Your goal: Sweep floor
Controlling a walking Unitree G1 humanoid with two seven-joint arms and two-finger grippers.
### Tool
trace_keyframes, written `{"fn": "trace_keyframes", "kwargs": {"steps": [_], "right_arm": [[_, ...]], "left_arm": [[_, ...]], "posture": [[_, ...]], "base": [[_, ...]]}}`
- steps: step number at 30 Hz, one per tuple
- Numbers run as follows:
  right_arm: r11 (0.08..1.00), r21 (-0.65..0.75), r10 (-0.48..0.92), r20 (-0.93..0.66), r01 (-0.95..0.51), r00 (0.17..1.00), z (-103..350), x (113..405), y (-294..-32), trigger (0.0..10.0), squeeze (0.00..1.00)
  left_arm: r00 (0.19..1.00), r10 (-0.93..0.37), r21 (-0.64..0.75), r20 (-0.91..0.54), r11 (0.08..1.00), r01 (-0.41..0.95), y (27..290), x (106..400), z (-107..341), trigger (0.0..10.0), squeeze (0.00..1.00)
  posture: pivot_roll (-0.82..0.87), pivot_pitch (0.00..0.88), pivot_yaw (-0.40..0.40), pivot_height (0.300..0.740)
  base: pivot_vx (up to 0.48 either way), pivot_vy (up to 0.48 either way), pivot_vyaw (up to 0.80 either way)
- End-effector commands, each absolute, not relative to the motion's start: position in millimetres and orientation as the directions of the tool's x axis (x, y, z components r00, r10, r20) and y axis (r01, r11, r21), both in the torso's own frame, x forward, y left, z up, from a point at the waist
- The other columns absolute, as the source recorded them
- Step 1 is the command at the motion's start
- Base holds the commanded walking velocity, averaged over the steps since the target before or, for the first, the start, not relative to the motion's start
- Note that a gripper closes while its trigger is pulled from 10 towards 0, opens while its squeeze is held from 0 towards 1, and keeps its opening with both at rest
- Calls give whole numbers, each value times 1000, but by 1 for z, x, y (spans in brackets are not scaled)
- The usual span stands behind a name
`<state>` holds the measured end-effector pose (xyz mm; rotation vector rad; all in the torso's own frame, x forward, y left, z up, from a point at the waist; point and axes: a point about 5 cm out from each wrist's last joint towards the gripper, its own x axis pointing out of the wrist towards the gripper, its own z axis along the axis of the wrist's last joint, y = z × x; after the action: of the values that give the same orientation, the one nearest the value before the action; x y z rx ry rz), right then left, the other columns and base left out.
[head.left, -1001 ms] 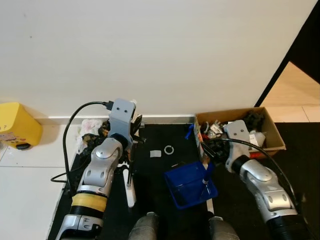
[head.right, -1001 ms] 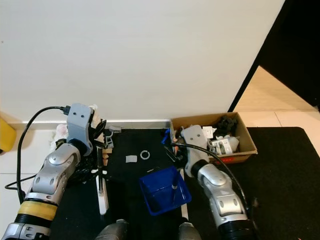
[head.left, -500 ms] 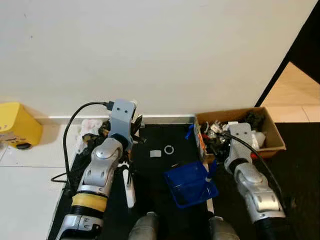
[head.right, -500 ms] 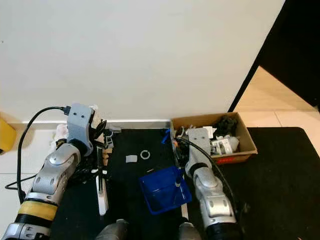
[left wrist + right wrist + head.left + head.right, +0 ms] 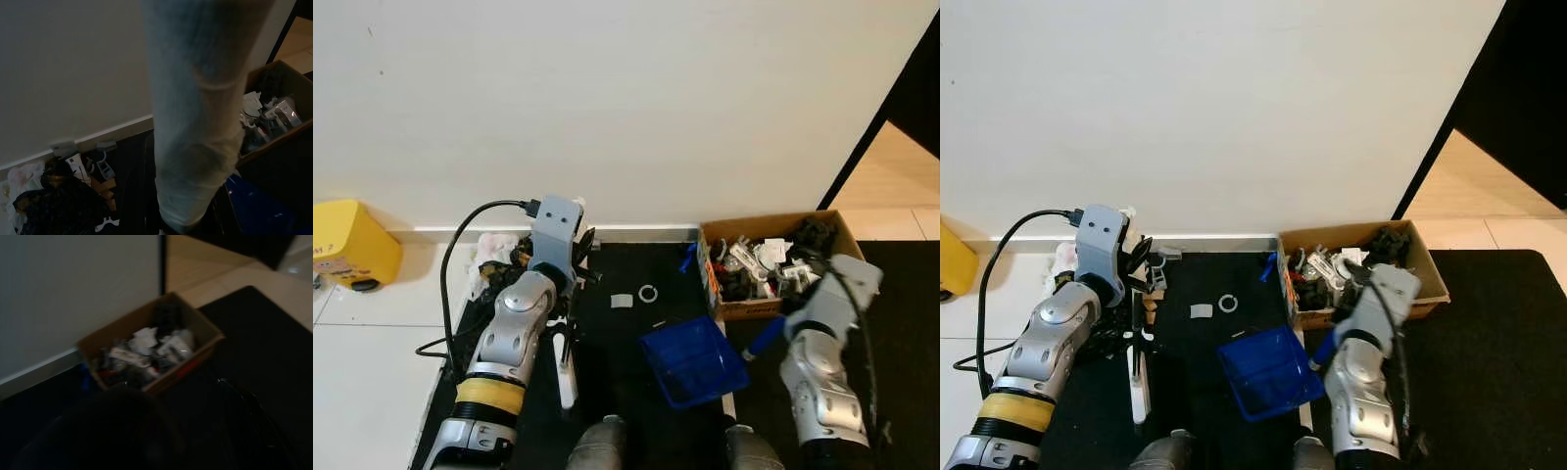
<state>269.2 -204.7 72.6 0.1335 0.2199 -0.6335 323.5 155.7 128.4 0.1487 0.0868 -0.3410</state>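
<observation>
My right gripper (image 5: 783, 323) is shut on the blue handle (image 5: 766, 336) of a blue dustpan (image 5: 693, 360), which rests on the black mat (image 5: 622, 352); the wrist hides its fingers. My left gripper (image 5: 568, 299) is shut on a white broom handle (image 5: 567, 377), seen large and close in the left wrist view (image 5: 195, 122). A small white scrap (image 5: 622, 301) and a white ring (image 5: 648, 293) lie on the mat between the two arms. A pile of crumpled rubbish (image 5: 499, 257) sits by the wall beside my left arm.
An open cardboard box (image 5: 837, 230) full of rubbish stands on the right against the wall, just beyond the dustpan handle. A yellow object (image 5: 347, 245) rests on white tiles (image 5: 372, 362) at far left. A black cable (image 5: 445, 294) loops from my left wrist. My feet (image 5: 597, 450) stand at the mat's near edge.
My right arm has swung out to the right and turned its wrist. The dustpan handle has gone from upright to pointing right, but the pan has stayed almost as it was. The left arm is still.
</observation>
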Motion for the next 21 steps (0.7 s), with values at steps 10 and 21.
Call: {"fn": "trace_keyframes", "kwargs": {"steps": [10, 21], "right_arm": [[710, -59, -679, -320, 701, 661, 47, 247, -227, 1176, 0], [736, -58, -657, -305, 675, 690, 46, 249, -227, 0, 0]], "left_arm": [[934, -340, 152, -111, 923, 354, 154, 325, 127, 10000, 0], [934, -338, 150, -115, 924, 353, 154, 324, 124, 10000, 0]], "posture": [[88, 162, 70, 740], [88, 162, 65, 740]], "base": [[0, 0, 0], [0, 0, 0]]}}
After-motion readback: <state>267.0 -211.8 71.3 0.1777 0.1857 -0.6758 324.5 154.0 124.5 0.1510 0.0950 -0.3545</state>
